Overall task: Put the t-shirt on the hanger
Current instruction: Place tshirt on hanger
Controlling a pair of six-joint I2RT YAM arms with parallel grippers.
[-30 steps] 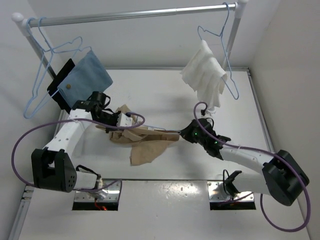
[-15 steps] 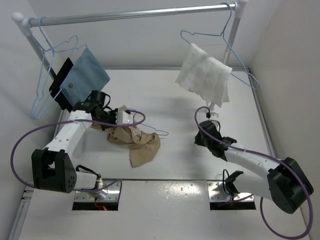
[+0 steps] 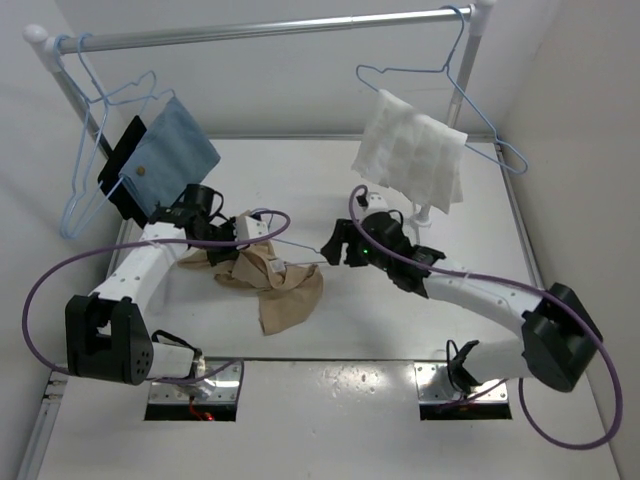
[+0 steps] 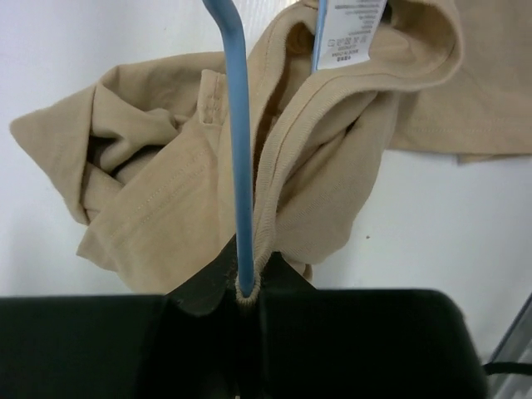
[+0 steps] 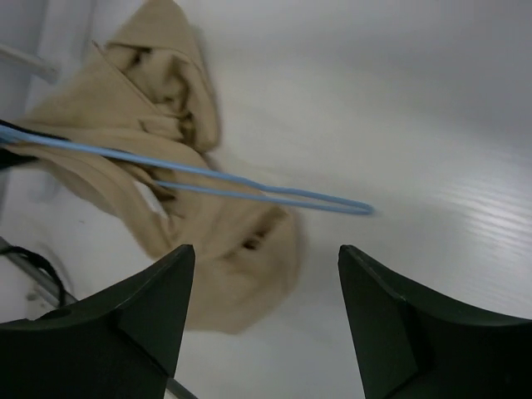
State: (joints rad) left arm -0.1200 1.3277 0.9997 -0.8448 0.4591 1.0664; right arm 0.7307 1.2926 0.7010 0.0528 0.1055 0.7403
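The tan t-shirt [image 3: 272, 288] lies crumpled on the table left of centre. My left gripper [image 3: 236, 232] is shut on the pale-blue hanger [image 3: 300, 252] and on the shirt's ribbed collar. In the left wrist view the hanger wire [image 4: 241, 158] and the collar of the t-shirt [image 4: 158, 199] are pinched together in the gripper [image 4: 245, 287]. The hanger's free end pokes out of the cloth to the right. My right gripper [image 3: 336, 246] hovers open just beyond that end. In the right wrist view its gripper [image 5: 266, 253] holds nothing, with the hanger [image 5: 266, 195] and t-shirt [image 5: 158, 116] ahead of it.
A metal rail [image 3: 270, 30] crosses the back on two posts. A white cloth [image 3: 415, 160] hangs from a hanger at the right, above my right arm. A blue cloth [image 3: 178, 150] and spare hangers [image 3: 85, 170] hang at the left.
My right gripper let go of the stretched t-shirt, pulled back, then swung left to the hanger's end, open. The shirt slumped into a heap. The white cloth's hanger swung round.
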